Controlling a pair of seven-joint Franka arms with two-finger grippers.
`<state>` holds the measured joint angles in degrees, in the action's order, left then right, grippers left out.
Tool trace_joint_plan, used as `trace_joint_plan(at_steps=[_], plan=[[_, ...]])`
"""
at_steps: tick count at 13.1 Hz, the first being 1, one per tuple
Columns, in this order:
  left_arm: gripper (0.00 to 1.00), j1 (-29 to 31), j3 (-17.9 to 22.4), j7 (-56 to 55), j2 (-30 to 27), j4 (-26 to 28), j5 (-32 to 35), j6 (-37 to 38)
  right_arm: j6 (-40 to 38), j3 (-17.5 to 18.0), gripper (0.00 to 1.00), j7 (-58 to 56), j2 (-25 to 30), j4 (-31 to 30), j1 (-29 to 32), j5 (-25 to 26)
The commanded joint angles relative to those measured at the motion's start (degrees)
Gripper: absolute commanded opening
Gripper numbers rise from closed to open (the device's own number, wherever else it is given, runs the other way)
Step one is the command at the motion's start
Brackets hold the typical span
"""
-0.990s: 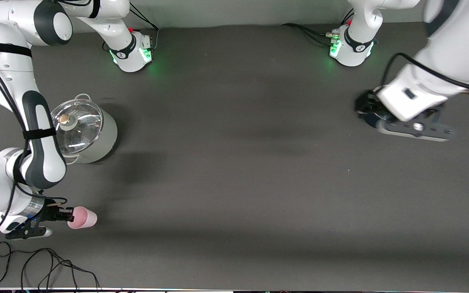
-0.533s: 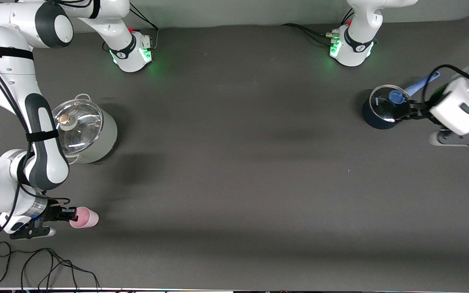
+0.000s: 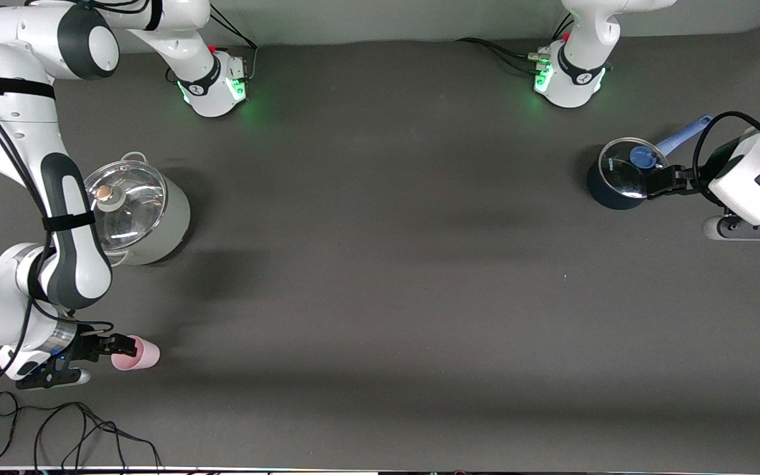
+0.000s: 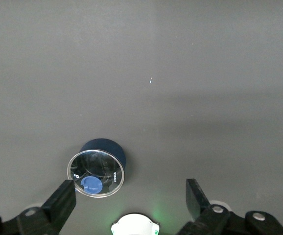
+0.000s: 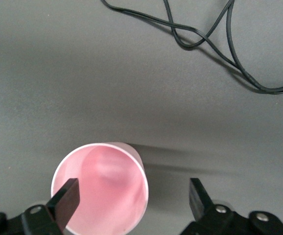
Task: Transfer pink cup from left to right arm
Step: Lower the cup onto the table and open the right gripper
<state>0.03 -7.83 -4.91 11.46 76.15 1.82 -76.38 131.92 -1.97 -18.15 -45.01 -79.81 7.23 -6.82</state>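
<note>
The pink cup (image 3: 139, 356) stands upright on the table near the front camera, at the right arm's end. In the right wrist view I look down into its mouth (image 5: 102, 191). My right gripper (image 3: 121, 348) is open right over it (image 5: 132, 198). One fingertip (image 5: 65, 198) is over the cup's mouth and the other (image 5: 200, 196) is outside the rim. My left gripper (image 3: 662, 181) is open and empty (image 4: 130, 196). It hangs beside the dark blue pot (image 3: 617, 178) at the left arm's end.
The blue pot (image 4: 100, 164) has a glass lid and a blue handle (image 3: 683, 135). A silver pot with a glass lid (image 3: 136, 211) stands farther from the front camera than the cup. Black cables (image 3: 57, 429) lie by the table's front edge, also in the right wrist view (image 5: 205, 39).
My left arm has swung away from over the blue pot toward its end of the table, uncovering the pot. My right gripper has opened over the cup, which stays in place.
</note>
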Motion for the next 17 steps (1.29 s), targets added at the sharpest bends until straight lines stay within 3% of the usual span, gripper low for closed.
trace_joint_plan(at_steps=[1,6,9,13,17], plan=[[1.00,1.0,-0.3,1.9,-1.6,2.0,0.9,-0.3,-6.9,-0.5,1.00,-1.3,4.3,0.3,-0.4,-0.5],[1.00,0.8,0.0,2.0,-9.8,13.8,0.6,-7.7,-26.7,-0.9,1.00,-0.9,16.8,0.3,0.3,1.5],[1.00,-6.4,7.4,2.2,-10.2,14.3,1.1,-8.1,-35.7,-3.3,1.00,-0.3,24.8,-0.1,0.2,1.0],[1.00,-6.1,7.9,7.6,-11.2,16.5,0.3,-13.3,-41.1,-4.1,1.00,7.1,31.9,-0.7,-0.6,0.8],[1.00,-6.1,7.9,7.6,-10.6,16.8,-0.9,-13.7,-37.4,-4.0,1.00,9.1,44.5,-13.8,-1.9,0.9]])
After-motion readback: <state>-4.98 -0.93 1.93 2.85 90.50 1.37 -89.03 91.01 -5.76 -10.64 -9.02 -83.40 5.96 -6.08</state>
